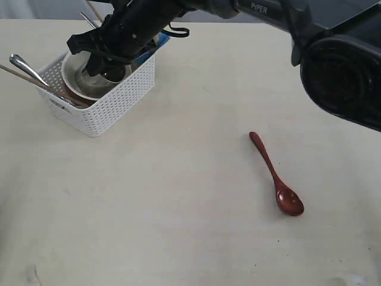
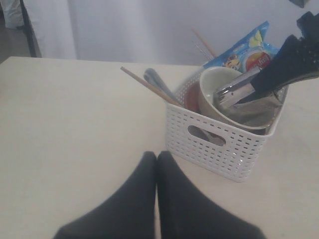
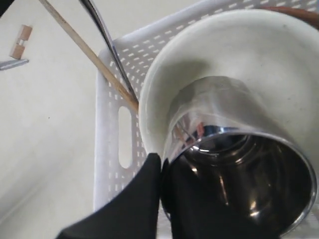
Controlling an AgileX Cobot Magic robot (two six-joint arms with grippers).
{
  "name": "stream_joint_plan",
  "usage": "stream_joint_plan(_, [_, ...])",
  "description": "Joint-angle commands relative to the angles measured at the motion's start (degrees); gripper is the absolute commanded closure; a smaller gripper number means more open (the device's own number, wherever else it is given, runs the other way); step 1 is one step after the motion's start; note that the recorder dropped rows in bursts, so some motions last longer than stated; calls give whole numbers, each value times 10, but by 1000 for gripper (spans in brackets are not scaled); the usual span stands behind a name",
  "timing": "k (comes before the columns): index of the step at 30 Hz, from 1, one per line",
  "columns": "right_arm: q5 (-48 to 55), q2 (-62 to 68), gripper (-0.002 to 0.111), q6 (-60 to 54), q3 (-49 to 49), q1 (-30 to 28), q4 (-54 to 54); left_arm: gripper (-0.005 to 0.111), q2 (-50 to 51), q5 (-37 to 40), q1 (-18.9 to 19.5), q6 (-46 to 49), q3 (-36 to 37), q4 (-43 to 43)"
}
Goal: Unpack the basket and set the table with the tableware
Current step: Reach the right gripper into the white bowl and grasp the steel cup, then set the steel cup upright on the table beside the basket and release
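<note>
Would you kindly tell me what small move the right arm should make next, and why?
Probably lift the cup straight up out of the bowl. The right gripper appears shut on the cup's rim. The cup sits inside the bowl in the basket, and only the spoon lies out on the table.

The right arm (image 1: 143, 24) stretches to the desk's (image 1: 178, 208) far-left corner, the right pincer (image 3: 162, 172) clamped on the steel cup's (image 3: 239, 149) rim; the left pincer (image 2: 157, 194) is raised, fingers (image 2: 134, 199) pressed together.
</note>
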Motion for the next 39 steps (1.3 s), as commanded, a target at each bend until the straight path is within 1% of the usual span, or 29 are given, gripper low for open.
stream_joint_plan(1, [11,-66,109,31,-4,-2,-100,107,-1,-3,-2,1,2,-2])
stream_joint_plan(2, [19,-79,109,44,-4,-2,-138,107,-1,-3,-2,1,2,-2])
stream_joint_plan(5, [73,-117,109,47,-4,-2,-195,107,-1,-3,-2,1,2,-2])
stream_joint_plan(9, [167,-146,109,46,-4,0,-243,107,-1,-3,-2,1,2,-2])
stream_joint_plan(10, [175,-151,109,46,-4,6,-258,107,-1,-3,-2,1,2,-2])
stream_joint_plan(14, [175,-151,109,40,8,39,-341,107,-1,-3,-2,1,2,-2])
stream_joint_plan(20, [175,-108,109,-5,12,100,-404,107,-1,-3,-2,1,2,-2])
stream_joint_plan(23, [175,-79,109,-16,12,121,-435,107,-1,-3,-2,1,2,-2])
stream_joint_plan(26, [175,-63,109,-28,12,132,-449,107,-1,-3,-2,1,2,-2])
stream_joint_plan(34, [175,-71,109,-41,13,132,-433,107,-1,-3,-2,1,2,-2])
stream_joint_plan(36, [175,-71,109,-66,30,132,-425,107,-1,-3,-2,1,2,-2])
stream_joint_plan(39, [175,-73,109,-152,71,132,-420,107,-1,-3,-2,1,2,-2])
